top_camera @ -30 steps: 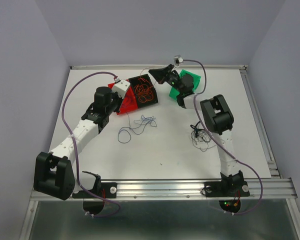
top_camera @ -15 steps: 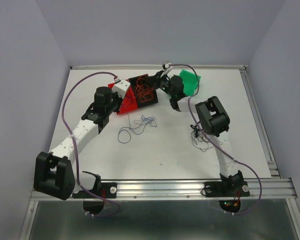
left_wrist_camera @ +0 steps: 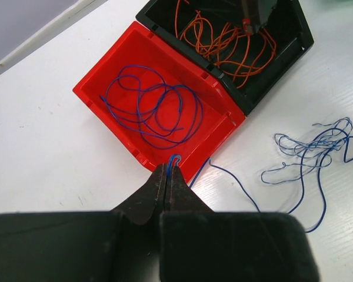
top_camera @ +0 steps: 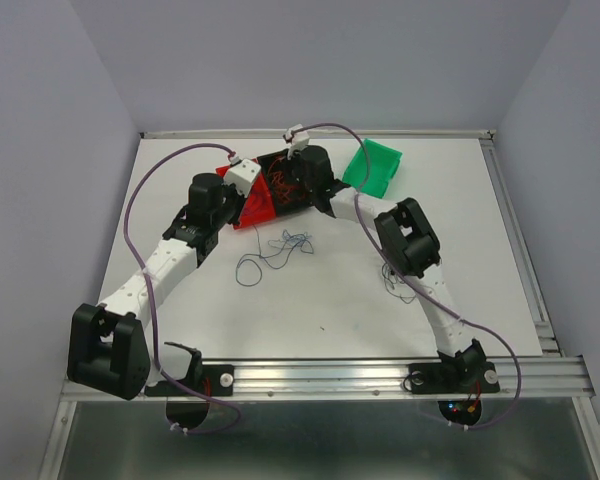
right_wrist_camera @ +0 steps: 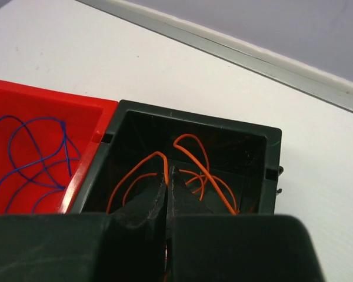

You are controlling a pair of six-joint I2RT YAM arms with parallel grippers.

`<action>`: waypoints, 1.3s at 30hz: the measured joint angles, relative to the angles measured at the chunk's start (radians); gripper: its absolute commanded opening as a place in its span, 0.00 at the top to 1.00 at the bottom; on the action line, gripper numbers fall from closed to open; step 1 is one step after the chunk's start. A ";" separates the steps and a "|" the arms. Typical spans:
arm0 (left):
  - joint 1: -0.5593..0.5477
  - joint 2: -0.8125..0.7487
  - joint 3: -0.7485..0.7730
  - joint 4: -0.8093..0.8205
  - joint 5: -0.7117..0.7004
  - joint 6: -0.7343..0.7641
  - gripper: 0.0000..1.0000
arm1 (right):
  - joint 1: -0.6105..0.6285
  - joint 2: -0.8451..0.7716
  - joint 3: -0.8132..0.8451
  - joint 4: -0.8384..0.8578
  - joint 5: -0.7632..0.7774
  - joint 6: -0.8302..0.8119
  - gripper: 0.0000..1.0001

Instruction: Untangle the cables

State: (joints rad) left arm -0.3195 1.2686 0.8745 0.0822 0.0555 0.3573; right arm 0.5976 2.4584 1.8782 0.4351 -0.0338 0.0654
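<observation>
Thin blue cables (left_wrist_camera: 153, 106) lie coiled in the red bin (left_wrist_camera: 106, 70). My left gripper (left_wrist_camera: 167, 170) is shut on a blue cable (left_wrist_camera: 174, 158) at that bin's near rim; from there a strand trails out to the loose blue cables (left_wrist_camera: 309, 147) on the table (top_camera: 280, 245). Orange cables (right_wrist_camera: 206, 164) fill the black bin (right_wrist_camera: 256, 141) beside it. My right gripper (right_wrist_camera: 169, 171) reaches down into that bin and is shut on an orange cable. From above, the left gripper (top_camera: 238, 190) is over the red bin (top_camera: 252, 208) and the right gripper (top_camera: 296, 183) over the black one.
A green bin (top_camera: 373, 165) stands at the back right of the white table (top_camera: 330, 300). A small bunch of black cables (top_camera: 400, 275) lies beside the right arm's forearm. A metal rail (top_camera: 320, 133) runs along the far edge.
My right arm has swung left from the green bin to over the black bin. The left arm has stayed put.
</observation>
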 measured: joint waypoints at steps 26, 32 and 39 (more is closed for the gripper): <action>0.000 0.000 0.000 0.000 0.016 0.000 1.00 | 0.035 0.082 0.193 -0.320 0.130 -0.100 0.70; 0.000 0.000 0.000 0.000 0.016 0.000 1.00 | 0.048 0.072 0.193 -0.350 0.155 -0.097 0.61; 0.000 0.000 0.000 -0.001 0.016 0.000 1.00 | 0.071 -0.053 0.118 -0.356 0.185 -0.092 0.52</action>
State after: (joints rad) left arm -0.3195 1.2686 0.8745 0.0814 0.0711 0.3573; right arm 0.6685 2.4050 1.9965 0.0795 0.1513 -0.0265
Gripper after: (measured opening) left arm 0.033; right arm 0.419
